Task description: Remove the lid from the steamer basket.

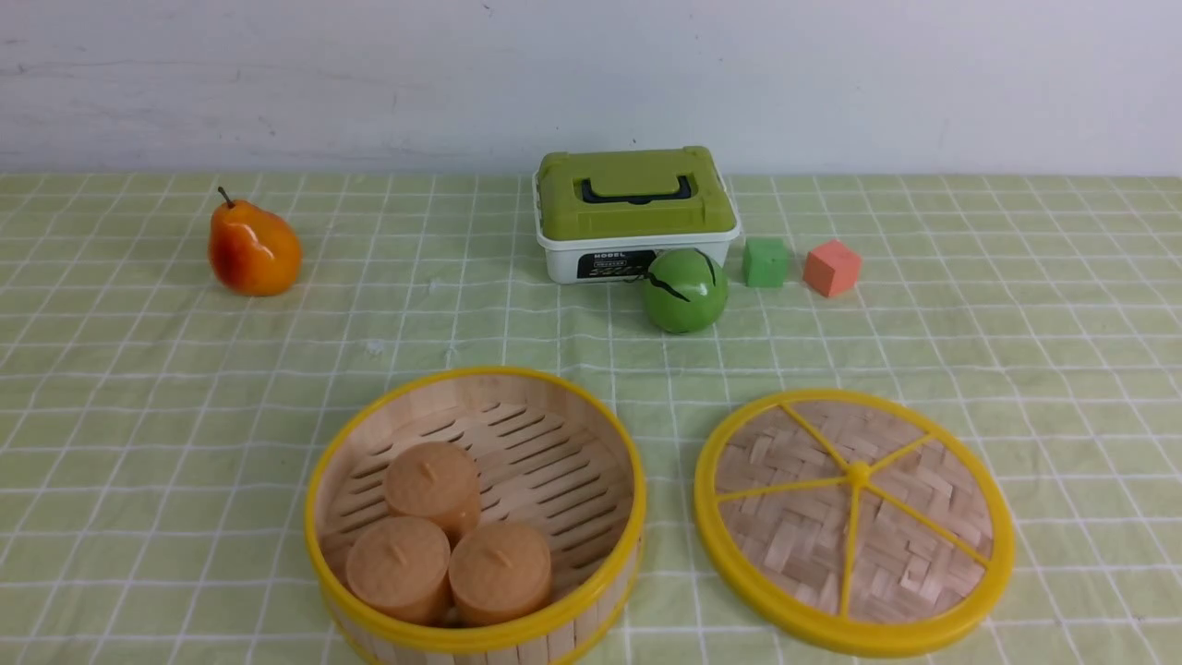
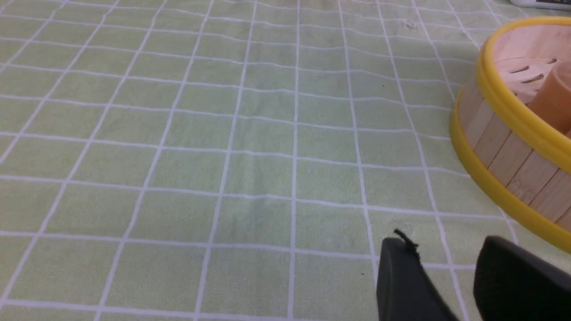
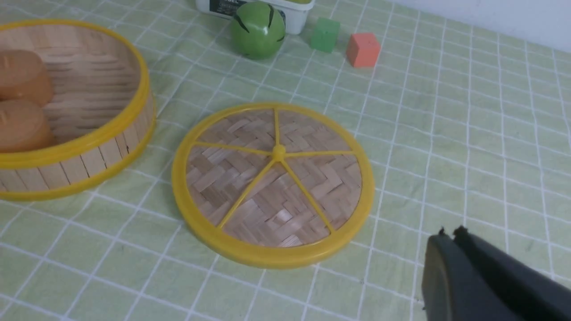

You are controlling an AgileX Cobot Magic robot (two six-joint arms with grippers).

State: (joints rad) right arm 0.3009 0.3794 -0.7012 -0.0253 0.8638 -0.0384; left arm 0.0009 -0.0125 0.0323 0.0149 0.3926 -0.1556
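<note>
Lid [image 1: 854, 517] right of the steamer basket [image 1: 591, 605]
Right gripper [image 3: 448, 234] closed, empty; left gripper [image 2: 441, 238] apart, empty

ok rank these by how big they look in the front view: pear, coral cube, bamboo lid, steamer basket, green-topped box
1. steamer basket
2. bamboo lid
3. green-topped box
4. pear
5. coral cube

Right wrist view: steamer basket [image 3: 76, 169] beyond the right claw [image 3: 446, 243], cut off by the frame edge. Left wrist view: same basket, near the left claw [image 2: 439, 243], also cropped.
</note>
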